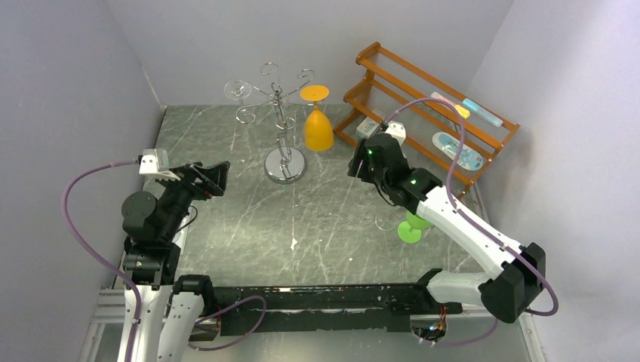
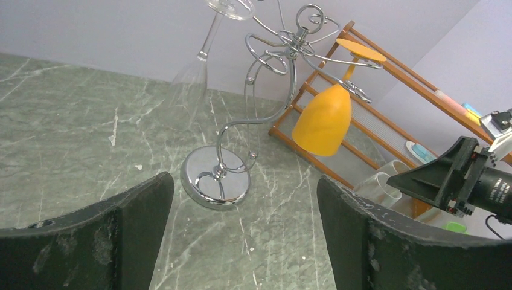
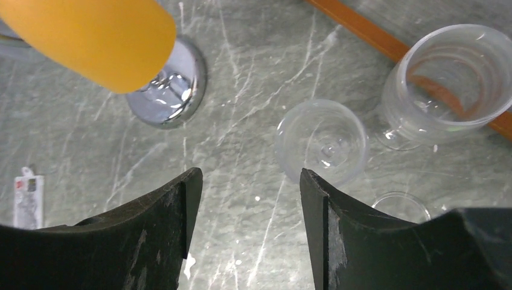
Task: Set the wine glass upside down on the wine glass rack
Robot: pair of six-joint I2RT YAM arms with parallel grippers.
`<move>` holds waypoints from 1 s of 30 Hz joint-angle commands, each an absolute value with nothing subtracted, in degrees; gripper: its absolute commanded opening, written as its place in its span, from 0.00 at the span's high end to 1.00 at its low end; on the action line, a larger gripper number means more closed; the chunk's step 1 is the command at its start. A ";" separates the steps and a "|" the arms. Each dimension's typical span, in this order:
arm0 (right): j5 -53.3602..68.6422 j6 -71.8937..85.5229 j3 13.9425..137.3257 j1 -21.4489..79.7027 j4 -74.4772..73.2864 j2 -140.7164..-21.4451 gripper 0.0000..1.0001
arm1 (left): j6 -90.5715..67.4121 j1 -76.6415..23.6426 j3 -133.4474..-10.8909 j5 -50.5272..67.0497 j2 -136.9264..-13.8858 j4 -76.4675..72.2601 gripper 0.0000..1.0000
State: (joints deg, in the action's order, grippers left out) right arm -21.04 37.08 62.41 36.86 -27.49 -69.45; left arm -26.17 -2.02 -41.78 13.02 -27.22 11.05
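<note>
**Both claws open, empty; two glasses hang on rack**

L wrist cam: left gripper [image 2: 244, 241] fills the bottom of frame. Its black fingers [image 2: 90, 241] stand wide apart w/ nothing btw them, so open and empty. Past the gap stands the wine glass rack [image 2: 265, 115], pole upright, round mirrored base flat on the grey-green marbled table [image 2: 60, 121]. The orange wine glass [image 2: 323, 118] hangs bowl-down from a rack arm on the wooden shelf [image 2: 386, 78] side, foot caught in the wire. A hung clear glass [image 2: 187, 90] hangs bowl-down from an arm on the opposite side.

R wrist cam: right gripper [image 3: 249, 181] looks down at the table, jaws parted w/ only bare stone btw them, so open and holding nothing. Just beyond the fingertips, toward the shelf side, a standing clear wine glass [image 3: 322, 142] sits upright, mouth up, untouched. Further on a bigger clear glass [image 3: 450, 78] stands just beside the shelf's bottom rail. Another clear rim shows next to the finger, mostly hidden. The orange bowl and the rack base fill the top-left corner. A small white tag [image 3: 27, 202] lies on the table at the left edge.

Top cam: left gripper sits at the table's left, well apart from the rack. Right gripper is near the shelf front, to the right of the rack base. A green glass [image 1: 411, 226] stands partly hidden under the right forearm
</note>
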 commanded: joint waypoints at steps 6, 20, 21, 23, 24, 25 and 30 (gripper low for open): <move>-25.27 34.13 62.89 37.09 -26.41 -76.18 0.50 | -27.15 -1.97 -42.19 11.61 -27.37 11.70 0.11; -20.96 30.89 64.38 37.00 -25.15 -79.46 0.94 | -26.94 -1.94 -43.15 10.60 -26.90 13.40 0.11; -20.10 30.76 64.42 37.05 -24.93 -79.15 0.98 | -27.26 -1.97 -43.15 10.48 -26.89 13.53 0.11; -18.27 30.37 64.47 37.05 -24.16 -78.18 1.00 | -29.67 -2.00 -43.66 8.41 -26.83 15.31 0.12; -17.03 30.28 64.51 37.13 -23.72 -77.71 1.00 | -31.67 -1.98 -44.11 5.78 -26.77 16.72 0.11; -15.78 30.21 64.47 37.13 -23.15 -77.18 1.00 | -33.94 -1.94 -44.38 3.59 -26.58 18.28 0.10; -9.64 30.87 61.83 37.62 -17.11 -73.07 1.00 | -45.70 -1.95 -44.45 -4.91 -25.53 28.21 0.06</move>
State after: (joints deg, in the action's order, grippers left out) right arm -15.05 30.81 63.11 36.95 -24.23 -77.58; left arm -35.92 -2.02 -43.24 2.79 -26.65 19.55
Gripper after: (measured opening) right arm 0.044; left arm 0.928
